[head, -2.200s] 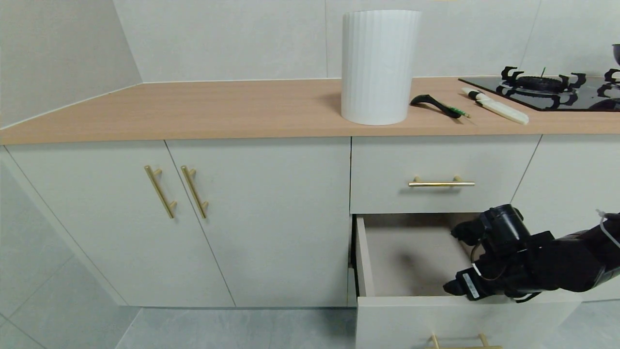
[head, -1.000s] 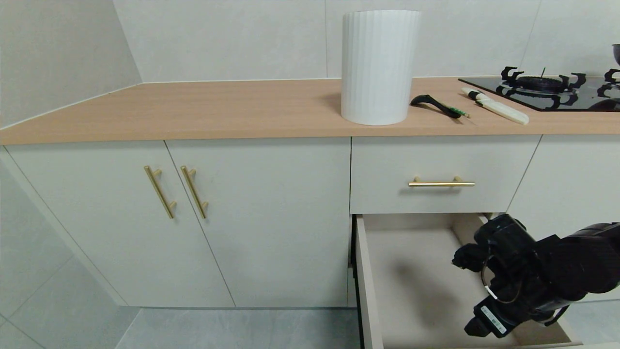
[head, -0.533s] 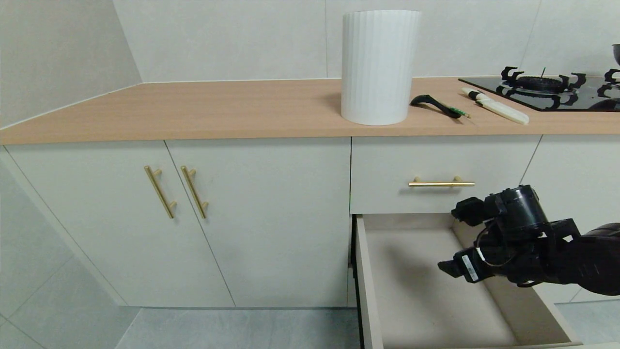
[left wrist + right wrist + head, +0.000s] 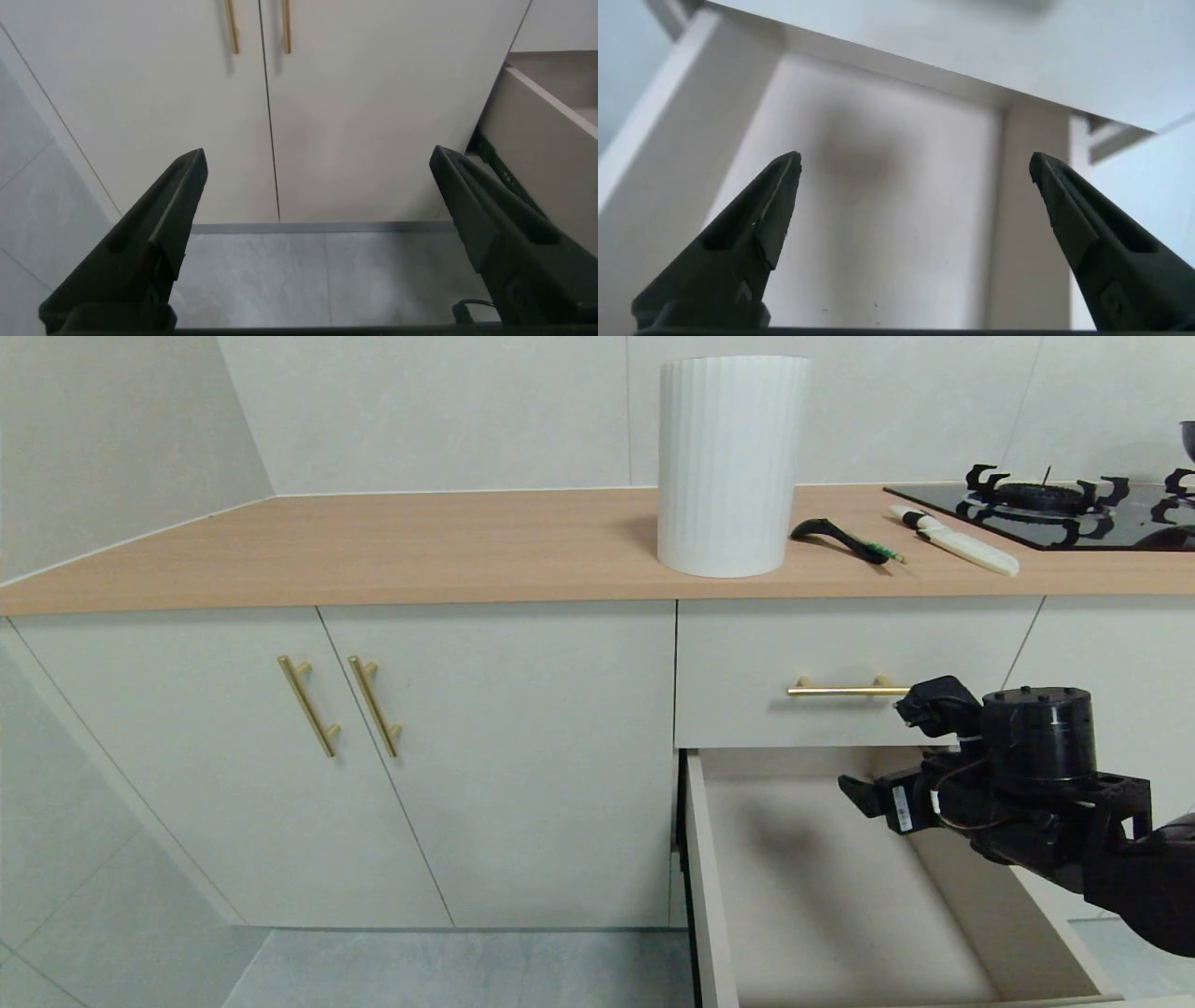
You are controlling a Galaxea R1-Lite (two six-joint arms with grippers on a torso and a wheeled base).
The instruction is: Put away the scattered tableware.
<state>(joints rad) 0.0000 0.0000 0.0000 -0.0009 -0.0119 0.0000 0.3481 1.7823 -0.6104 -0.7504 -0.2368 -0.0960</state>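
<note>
On the wooden counter (image 4: 420,551), a black utensil with a green tip (image 4: 840,539) and a white knife (image 4: 952,539) lie between a tall ribbed white container (image 4: 731,467) and the hob (image 4: 1055,513). Below them the lower drawer (image 4: 719,896) stands pulled out, its bare inside (image 4: 887,215) showing. My right gripper (image 4: 901,751) (image 4: 920,243) hangs open over the drawer's back part, just below the closed upper drawer's gold handle (image 4: 850,690), holding nothing. My left gripper (image 4: 322,243) is open and low, facing the cabinet doors (image 4: 374,103) and the floor.
Two cabinet doors with gold handles (image 4: 341,705) fill the left under the counter. The open drawer's side (image 4: 551,121) juts out close to my left gripper. Grey tiled floor (image 4: 420,971) lies in front of the cabinets.
The lower drawer has come much farther out. My right gripper dipped to the drawer's front, then rose and moved back to just under the upper drawer's handle.
</note>
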